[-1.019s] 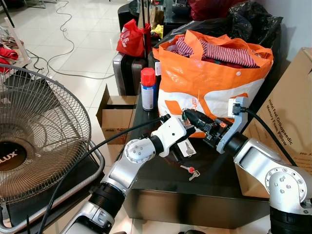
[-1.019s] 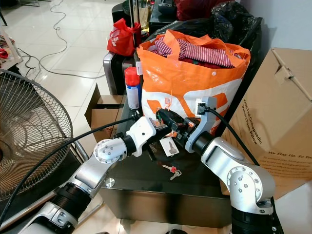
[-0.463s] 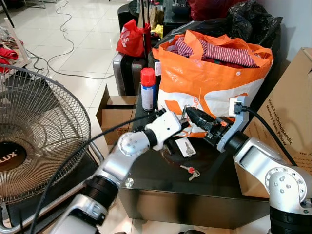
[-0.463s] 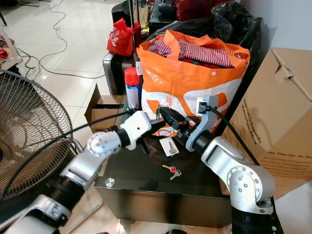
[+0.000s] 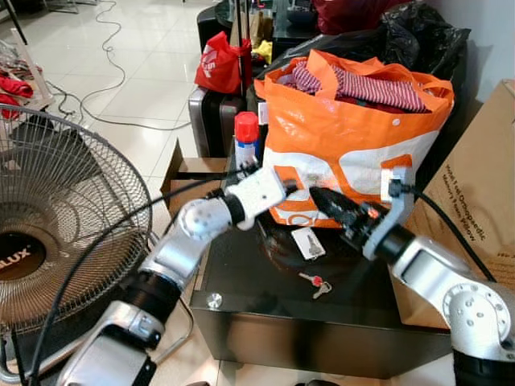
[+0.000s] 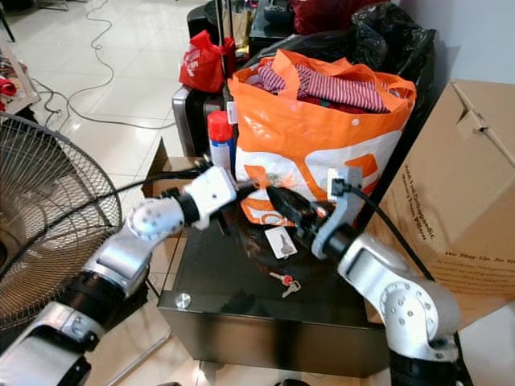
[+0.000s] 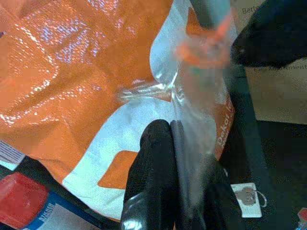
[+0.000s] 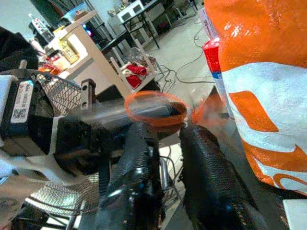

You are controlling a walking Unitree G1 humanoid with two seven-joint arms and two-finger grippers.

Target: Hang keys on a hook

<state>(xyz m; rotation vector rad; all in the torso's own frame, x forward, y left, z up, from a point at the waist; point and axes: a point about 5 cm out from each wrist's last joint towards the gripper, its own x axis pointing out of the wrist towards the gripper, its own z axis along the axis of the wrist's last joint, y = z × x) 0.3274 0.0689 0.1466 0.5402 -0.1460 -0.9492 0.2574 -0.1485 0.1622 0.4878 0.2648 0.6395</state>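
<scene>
Keys (image 5: 315, 283): you see them on the black table (image 5: 265, 301), near and below both grippers.
Left gripper (image 7: 175, 129): fingers pressed together beside orange bag (image 5: 354, 137).
Right gripper (image 8: 165, 132): fingers slightly spread, holding nothing you can see.

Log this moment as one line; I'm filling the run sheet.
small red-capped keys lying on glossy black table | left gripper, right gripper meeting before woven orange-and-white bag | keys ungrasped

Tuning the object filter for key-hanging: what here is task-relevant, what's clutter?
Job: keys on the black table; orange-rimmed clear piece, probably the hook, between left tool and right tool.
Lying about: orange bag, spray can, fan, cardboard box, white tag.
</scene>
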